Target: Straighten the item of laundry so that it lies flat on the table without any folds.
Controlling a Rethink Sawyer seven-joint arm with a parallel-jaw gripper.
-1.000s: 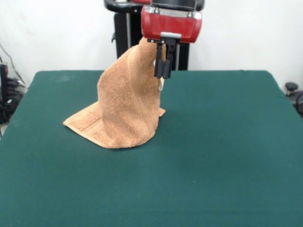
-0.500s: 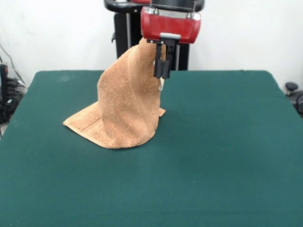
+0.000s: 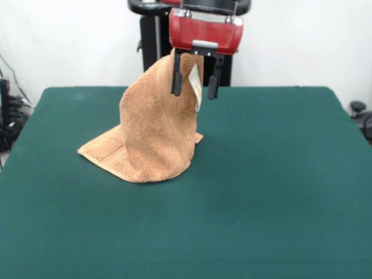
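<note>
Pincer [image 3: 195,83] hangs wide open over the orange hand towel [image 3: 152,136], which stands bunched in a tall peak on the bench [image 3: 261,192], not flat yet.

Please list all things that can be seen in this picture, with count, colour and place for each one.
towel: one, orange-tan, left of the table's middle; its top is raised in a peak between the gripper's fingers, its lower part spreads on the table, not flat.
label: one, white, on the towel's raised edge, hanging between the fingers.
table: one, dark green, fills most of the picture.
wall: white, behind the table.
cables: dark, at the left edge beside the table; count unclear.
dark object: at the right edge, unclear what it is.
pedestal: one, black, behind the table.
gripper: one, red body with black fingers, open, above the towel's peak.
</note>
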